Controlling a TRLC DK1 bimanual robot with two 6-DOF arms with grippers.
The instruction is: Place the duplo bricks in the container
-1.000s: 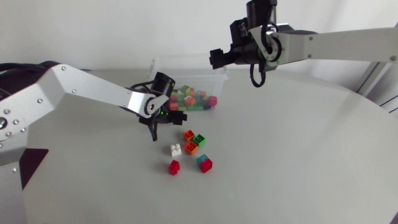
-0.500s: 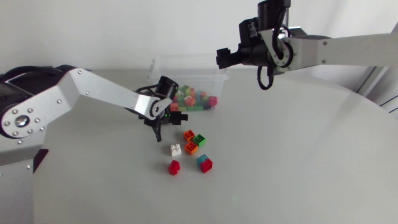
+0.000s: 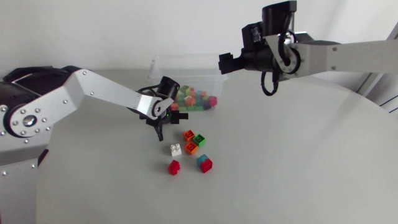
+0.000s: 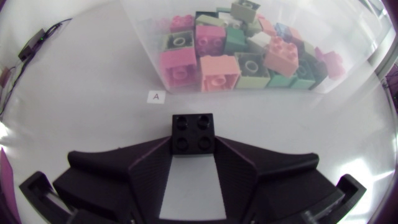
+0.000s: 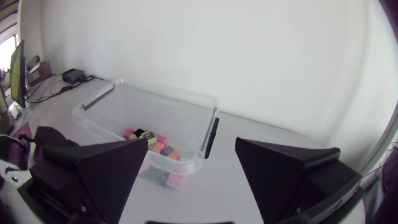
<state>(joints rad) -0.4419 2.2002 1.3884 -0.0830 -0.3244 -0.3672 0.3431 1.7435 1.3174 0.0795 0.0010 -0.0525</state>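
Left gripper (image 4: 193, 146): we clamp a small black duplo brick (image 4: 193, 132), just short of the clear plastic container (image 4: 142, 37).
Right gripper (image 5: 191, 149): we hold it wide apart, empty.
Hidden: brick indistinct from overhead.

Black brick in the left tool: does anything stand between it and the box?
Nothing loose. The black brick in the left tool faces the clear near wall of the box, so it likely must go over that. Only a flat white label lies between them.
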